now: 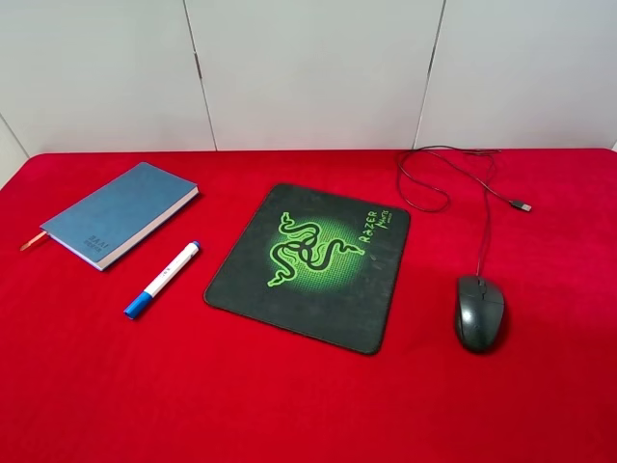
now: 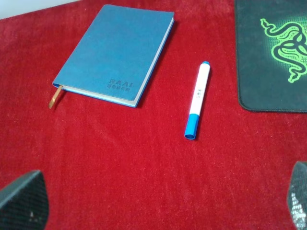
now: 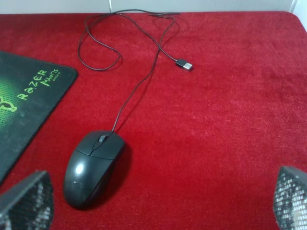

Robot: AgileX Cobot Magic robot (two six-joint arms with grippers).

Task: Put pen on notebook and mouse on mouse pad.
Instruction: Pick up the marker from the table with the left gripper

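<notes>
Pen [image 2: 197,99] lay beside notebook [image 2: 117,52], clear ahead of left gripper [image 2: 160,206], fingers [image 2: 21,203] spread wide | mouse [image 3: 93,167] lay just off pad [image 3: 29,105], ahead of right gripper [image 3: 158,203], fingers spread wide, untouched.

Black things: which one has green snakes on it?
The mouse pad in the middle has them. The mouse beside it is plain black.

You see the right gripper [image 3: 158,211] with jaws spread wide above the red cloth [image 3: 230,129]. The mouse [image 3: 92,167] lies just right of the mouse pad [image 3: 29,103], apart; its cable [image 3: 136,91] loops farther away.
</notes>
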